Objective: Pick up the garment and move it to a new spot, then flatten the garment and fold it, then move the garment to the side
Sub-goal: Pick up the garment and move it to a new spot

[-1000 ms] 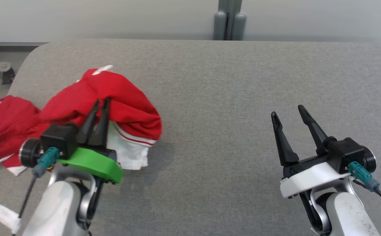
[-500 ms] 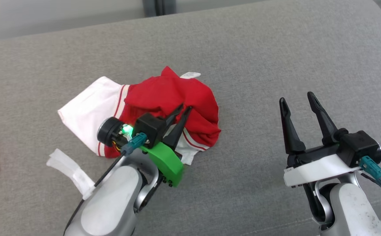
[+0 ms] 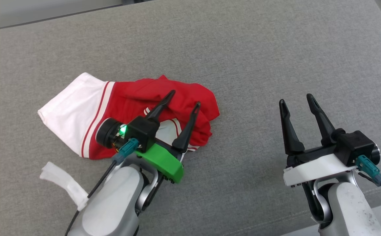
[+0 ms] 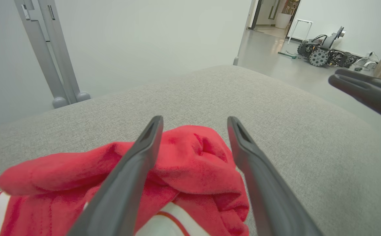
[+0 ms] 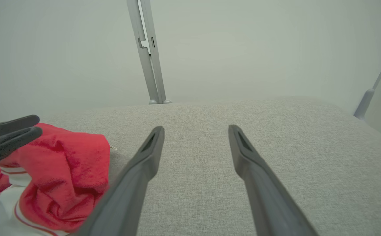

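On the bench (image 3: 243, 49), left half: garment (image 3: 128, 95), red with a white panel and red-and-white stripe trim, lies crumpled, not flat, not folded.
Garment layout: white end points toward head-view left, red bunch piles up toward the middle; small white patch with a stripe shows among the folds near the left wrist.
Left hand (image 3: 184, 98): fingers spread wide apart, grips nothing; sits low over the red bunch; touching the cloth or just above it, cannot tell.
Left wrist view: red folds between and under both fingers, bare bench beyond.
Right hand (image 3: 295, 99): fingers apart, empty; hangs over bare bench, well apart from the garment, to its right.
Right wrist view: garment at the lower left edge, two dark fingers of the other arm crossing in front of it.
Left wrist mount (image 3: 160, 160): green, next to a black block with a lit green lamp.
White strap (image 3: 64, 183): sits by the left forearm, head-view lower left; resting on the bench or not, cannot tell.
Background: grey post (image 5: 147, 52) against a pale wall behind the bench; wheeled machine (image 4: 325, 55) on the floor far off.
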### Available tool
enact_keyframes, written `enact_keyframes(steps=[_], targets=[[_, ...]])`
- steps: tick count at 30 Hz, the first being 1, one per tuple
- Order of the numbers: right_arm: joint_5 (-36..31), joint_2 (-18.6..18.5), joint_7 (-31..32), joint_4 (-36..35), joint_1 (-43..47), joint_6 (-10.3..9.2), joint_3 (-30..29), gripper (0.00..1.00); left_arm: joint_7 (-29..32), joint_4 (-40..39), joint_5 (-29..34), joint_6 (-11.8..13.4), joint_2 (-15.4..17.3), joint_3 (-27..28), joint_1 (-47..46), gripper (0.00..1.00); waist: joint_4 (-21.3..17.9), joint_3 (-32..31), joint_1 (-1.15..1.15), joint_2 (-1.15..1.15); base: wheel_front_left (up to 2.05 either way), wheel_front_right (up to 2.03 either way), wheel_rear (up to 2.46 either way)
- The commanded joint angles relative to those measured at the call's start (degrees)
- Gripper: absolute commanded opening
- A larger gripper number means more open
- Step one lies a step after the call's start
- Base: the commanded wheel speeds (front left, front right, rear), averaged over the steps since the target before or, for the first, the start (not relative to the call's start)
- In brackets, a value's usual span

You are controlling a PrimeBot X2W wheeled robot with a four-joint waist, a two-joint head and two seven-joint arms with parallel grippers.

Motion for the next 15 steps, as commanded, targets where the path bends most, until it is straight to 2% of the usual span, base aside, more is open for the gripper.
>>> enact_keyframes(steps=[1,6,11,15], targets=[[-0.37,-0.05,0.23,0.06,0.2,0.0,-0.13,1.0,-1.0,-0.96,-0.45,1.2,0.88,1.23,1.68,1.0,4.55,-4.18,0.0,0.0,0.0,0.0,0.0],[-1.08,-0.05,1.4,-0.28,1.44,0.0,-0.71,1.0,-2.76,-3.86,-2.78,4.89,3.25,6.34,5.53,1.0,8.36,-6.89,0.0,0.0,0.0,0.0,0.0],[-1.71,-0.06,2.75,-1.18,2.61,0.0,-1.13,1.0,-4.07,-5.47,-4.42,8.63,7.02,12.21,10.22,1.0,11.34,-8.7,0.0,0.0,0.0,0.0,0.0],[-1.96,-0.07,3.76,-2.31,3.53,0.0,-2.08,1.0,-4.63,-5.79,-5.99,9.74,9.33,15.59,13.07,1.0,13.45,-9.46,0.0,0.0,0.0,0.0,0.0]])
